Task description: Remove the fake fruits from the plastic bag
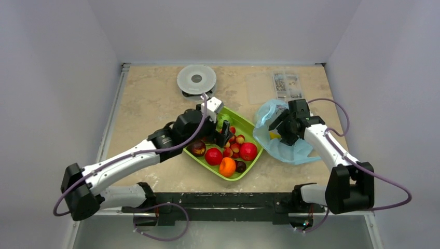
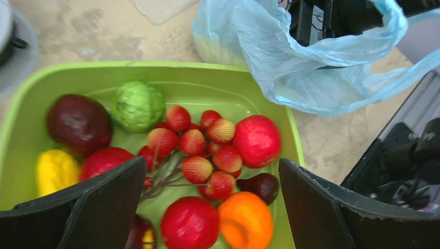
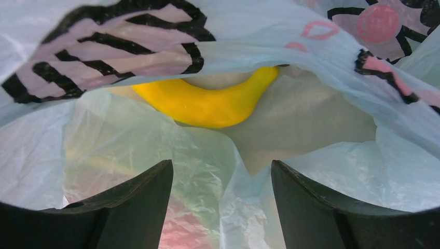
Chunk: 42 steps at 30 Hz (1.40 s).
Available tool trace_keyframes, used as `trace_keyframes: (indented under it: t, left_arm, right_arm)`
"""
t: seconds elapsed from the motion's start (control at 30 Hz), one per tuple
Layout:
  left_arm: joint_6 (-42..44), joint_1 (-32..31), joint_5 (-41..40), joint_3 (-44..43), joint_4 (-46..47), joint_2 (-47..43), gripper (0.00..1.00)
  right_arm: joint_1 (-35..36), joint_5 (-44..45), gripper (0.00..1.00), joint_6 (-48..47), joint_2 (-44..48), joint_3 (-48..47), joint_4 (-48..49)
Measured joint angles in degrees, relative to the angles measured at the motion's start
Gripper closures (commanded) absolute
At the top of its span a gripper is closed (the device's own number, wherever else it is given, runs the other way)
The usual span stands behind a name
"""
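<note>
The light-blue plastic bag (image 1: 293, 148) lies right of the green tray (image 1: 239, 120). My right gripper (image 1: 280, 130) is open inside the bag's mouth. In the right wrist view its jaws (image 3: 220, 174) stand apart over a fold of bag film (image 3: 129, 135), with the yellow banana (image 3: 207, 104) lying just beyond them. My left gripper (image 1: 224, 134) hovers open and empty above the tray (image 2: 218, 85). Below it lie three red balls (image 2: 257, 141) (image 2: 189, 223), an orange (image 2: 245, 220) and a dark purple-brown fruit (image 2: 79, 123). The bag (image 2: 311, 67) also shows in the left wrist view.
The tray also holds a cluster of small red berries (image 2: 200, 150), a lumpy green ball (image 2: 138, 105), a small dark fruit (image 2: 262, 185) and a yellow piece (image 2: 56, 170). A round grey disc (image 1: 196, 79) and a clear plastic box (image 1: 280, 85) stand at the back.
</note>
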<state>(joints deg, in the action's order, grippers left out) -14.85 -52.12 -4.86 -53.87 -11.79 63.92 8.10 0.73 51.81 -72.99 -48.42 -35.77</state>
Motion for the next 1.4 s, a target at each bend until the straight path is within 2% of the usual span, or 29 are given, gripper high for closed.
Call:
trace_keyframes:
  t: [0.17, 0.33, 0.43, 0.53, 0.63, 0.8, 0.87, 1.0, 1.07, 1.4]
  left_arm:
    - [-12.4, -2.3, -0.3, -0.3, 5.4, 9.3, 0.01]
    - [-18.9, -5.4, -1.4, -3.0, 10.2, 18.0, 0.01]
    - [-21.0, -6.8, -1.5, -5.7, 12.2, 22.3, 0.08]
    - [-22.3, -7.7, -1.5, -8.9, 13.5, 26.2, 0.23]
    - [-23.6, -7.9, -1.5, -12.1, 13.8, 29.7, 0.27]
    - [-24.9, -7.9, -1.4, -16.3, 12.8, 34.1, 0.4]
    - [-25.0, -7.9, -1.2, -17.0, 12.5, 35.3, 0.52]
    - [-24.7, -7.9, -0.9, -18.2, 10.5, 36.8, 0.87]
    - [-24.1, -7.9, -0.9, -18.8, 8.7, 36.9, 0.98]
    - [-23.3, -7.9, -1.0, -17.3, 3.8, 33.3, 1.0]
  right_arm:
    - [-0.9, 0.3, 0.33, 3.3, -0.1, 0.0, 1.7]
    - [-1.5, 3.2, 0.33, 3.5, 0.0, -1.6, -0.1]
    - [-2.1, 4.8, 0.33, 3.1, 1.1, -2.2, 0.0]
    - [-2.7, 5.8, 0.36, 1.8, 1.9, -2.2, 0.4]
    - [-2.9, 5.9, 0.36, 0.5, 1.2, -2.2, 1.0]
    - [-2.9, 4.1, 0.36, 0.3, -1.2, -2.0, 3.3]
    - [-2.9, 3.7, 0.36, 0.7, -2.5, -1.9, 4.3]
    - [-2.9, 3.6, 0.37, 1.8, -4.7, -1.2, 5.9]
    - [-2.9, 3.6, 0.37, 2.8, -5.1, -0.5, 6.3]
    - [-2.9, 1.1, 0.38, 6.8, -8.5, 3.2, 8.8]
